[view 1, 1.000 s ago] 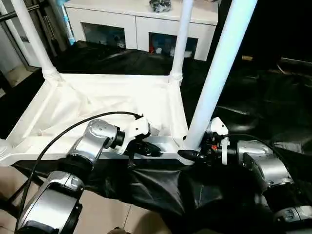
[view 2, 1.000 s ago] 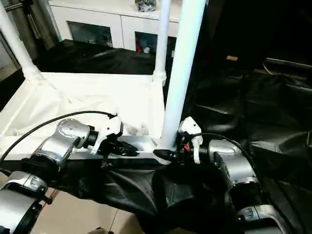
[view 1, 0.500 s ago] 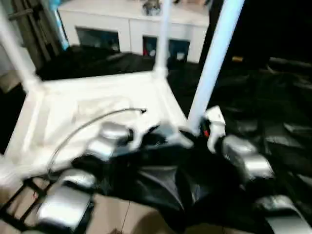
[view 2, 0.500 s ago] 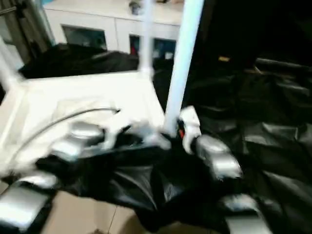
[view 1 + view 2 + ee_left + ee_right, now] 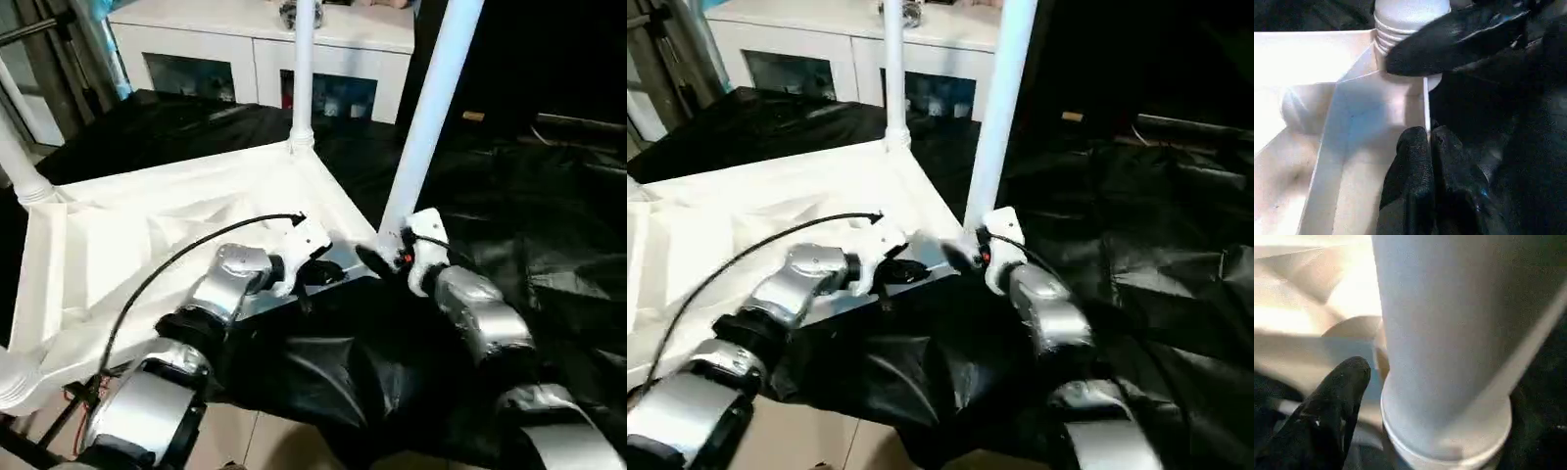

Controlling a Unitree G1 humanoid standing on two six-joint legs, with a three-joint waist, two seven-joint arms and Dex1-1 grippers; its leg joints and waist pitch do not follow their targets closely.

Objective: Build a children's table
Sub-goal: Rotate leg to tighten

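Note:
The white tabletop point(image 5: 147, 235) lies upside down with its ribbed underside up. Upright white legs stand in its corner sockets: a far one point(image 5: 302, 69), a left one point(image 5: 15, 162) and the near right leg point(image 5: 431, 108). My left gripper point(image 5: 318, 272) is shut on the thin tabletop rim point(image 5: 1426, 105) beside that near right socket. My right gripper point(image 5: 384, 253) sits at the foot of the near right leg point(image 5: 1449, 333). One black finger point(image 5: 1337, 406) stands beside the leg with a small gap; the other finger is hidden behind it.
A white cabinet point(image 5: 265, 49) with glass doors stands at the back. A crumpled black sheet point(image 5: 529, 186) spreads under the tabletop and to the right. Pale floor tiles point(image 5: 255, 441) show at the front. A black cable point(image 5: 196, 250) arcs over my left forearm.
The camera has swung. The tabletop now lies slanted to the cabinet, its near right corner further from me. My right gripper's finger has come off the leg's foot; the left still pinches the rim.

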